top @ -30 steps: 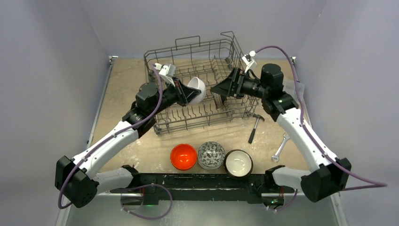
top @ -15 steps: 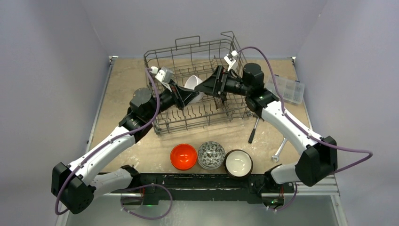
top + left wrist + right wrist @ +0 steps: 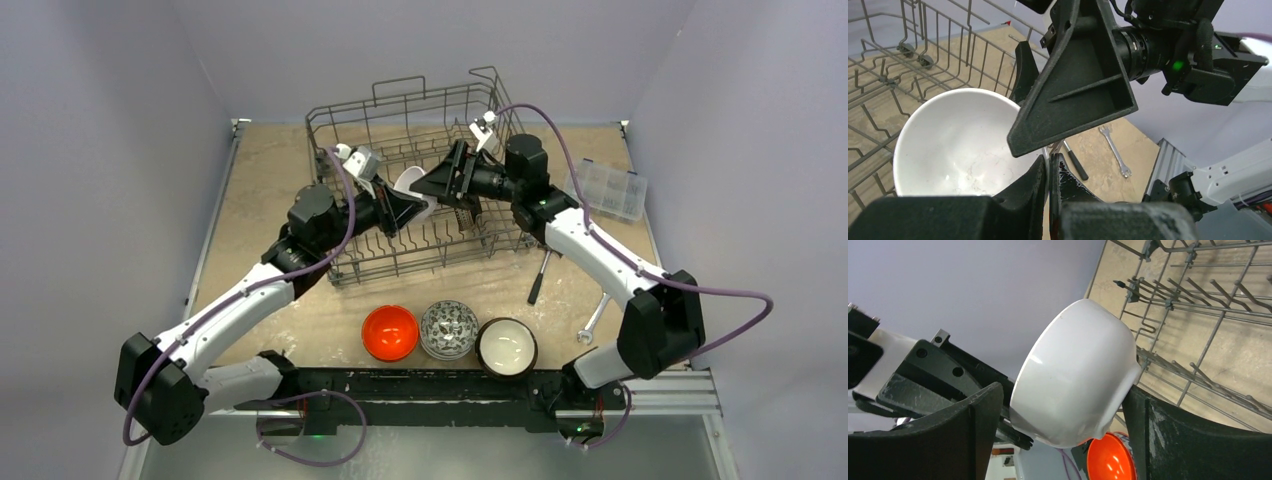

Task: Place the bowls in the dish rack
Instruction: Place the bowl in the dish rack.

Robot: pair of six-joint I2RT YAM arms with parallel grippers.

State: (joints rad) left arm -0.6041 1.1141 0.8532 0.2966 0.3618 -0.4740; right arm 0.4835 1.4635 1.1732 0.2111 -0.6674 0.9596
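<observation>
Handover is seemingly taking place above the dish rack's (image 3: 480,110) middle: the left gripper (image 3: 404,206) is clamping the white bowl's (image 3: 412,182) rim, holding it tilted, while the right gripper (image 3: 430,186) is straddling its body with jaws spread, likely to take it.

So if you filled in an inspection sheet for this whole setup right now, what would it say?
Surface: tan, mottled table.
Job's things: white bowl held tilted over the dish rack; orange bowl, patterned bowl and dark bowl sit in a row at the near edge.
Clutter: hammer, wrench and clear box on the right.
Claws: left claw pinches the white bowl's rim; right claw open, one finger on either side of that bowl.
Cables: purple cables loop along both arms.
Surroundings: plain lavender walls; nothing else seen.
</observation>
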